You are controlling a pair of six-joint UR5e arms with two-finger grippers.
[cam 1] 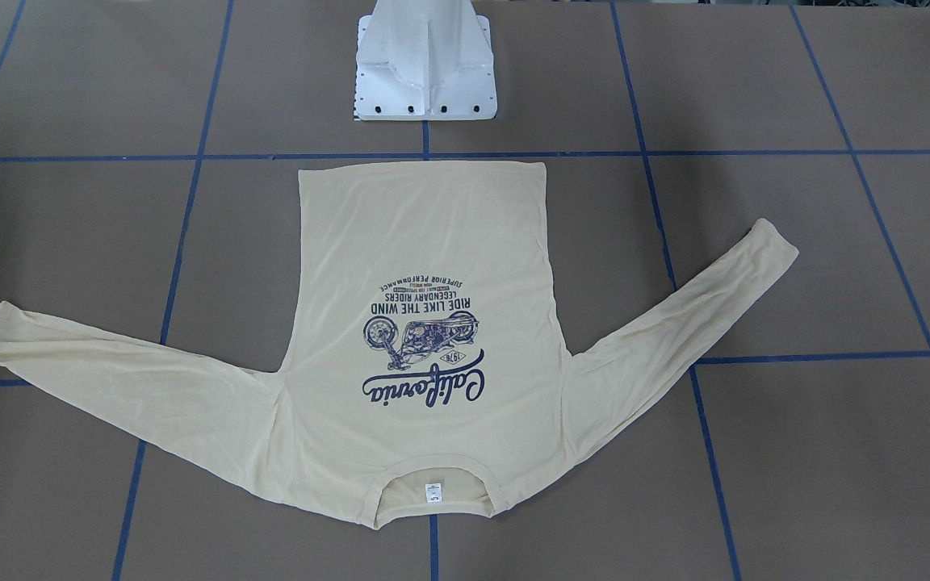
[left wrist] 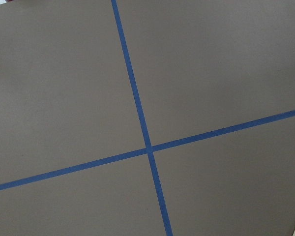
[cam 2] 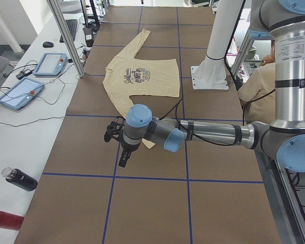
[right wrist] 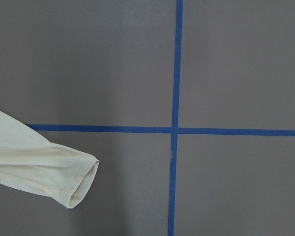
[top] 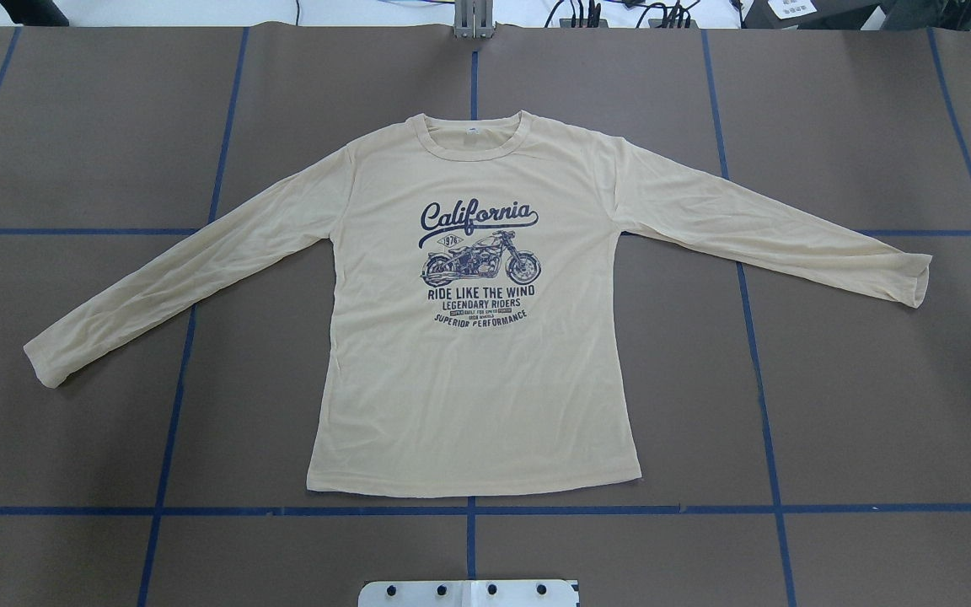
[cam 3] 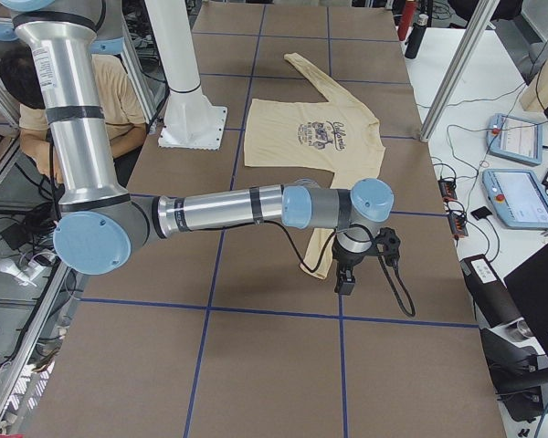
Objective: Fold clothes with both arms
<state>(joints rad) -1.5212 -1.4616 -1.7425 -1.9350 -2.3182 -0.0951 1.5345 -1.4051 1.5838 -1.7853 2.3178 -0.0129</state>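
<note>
The cream-yellow long-sleeved T-shirt lies flat and print-up on the brown table, both sleeves spread out, collar away from the robot's base. It also shows in the front view. My left gripper hangs over the table just past the near sleeve cuff in the left side view; I cannot tell if it is open or shut. My right gripper hangs by the other sleeve's cuff in the right side view; I cannot tell its state either. The right wrist view shows that cuff on the table.
The white pedestal base stands behind the shirt's hem. Blue tape lines grid the table. Tablets, cables and a dark bottle lie on the side bench. A metal post stands at the table's edge. A person sits behind the robot.
</note>
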